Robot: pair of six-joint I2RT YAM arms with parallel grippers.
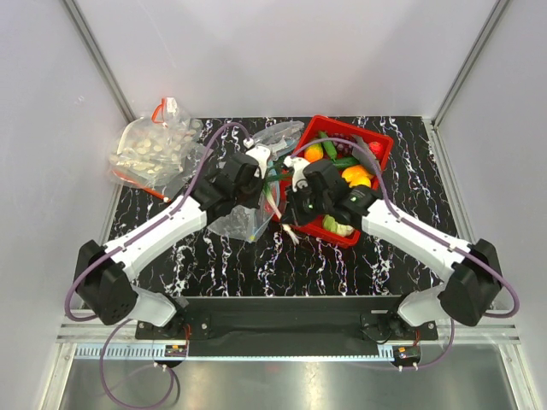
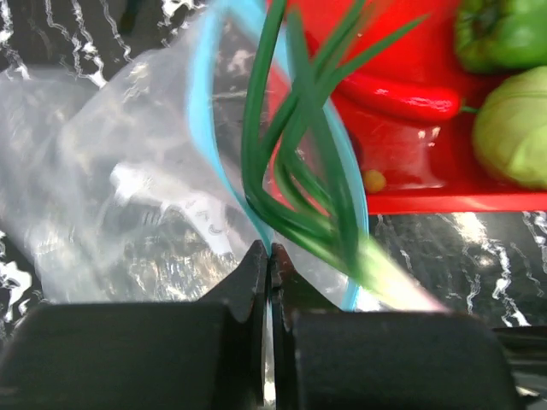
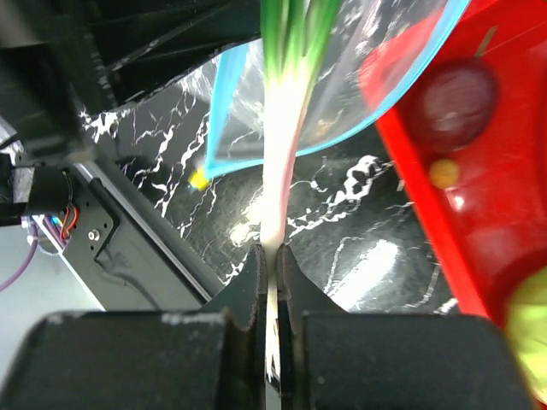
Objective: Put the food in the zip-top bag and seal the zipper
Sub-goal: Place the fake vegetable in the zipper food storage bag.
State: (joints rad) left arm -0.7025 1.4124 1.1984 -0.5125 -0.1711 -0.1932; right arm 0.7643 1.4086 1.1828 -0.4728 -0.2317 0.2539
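Left end effector (image 2: 270, 249) pinches zip-top bag (image 2: 128, 196) | right end effector (image 3: 267, 253) clamps spring onion (image 3: 285, 128) | red basket (image 2: 410, 202) alongside

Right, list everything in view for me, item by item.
zip-top bag: one, clear, held up left of the basket
zipper: one, teal-blue, along the bag's mouth
spring onion: one, green leaves and white stalk, leaves at the bag's mouth
basket: one, red, right of the bag
chilli: one, red, in the basket
bell pepper: one, green, in the basket
round fruit: one, lime-green, in the basket
round piece: one, dark purple, in the basket
bag of white pieces: one, clear, far left corner
table: one, black marbled
left gripper: shut on the bag's mouth edge
right gripper: shut on the onion's stalk
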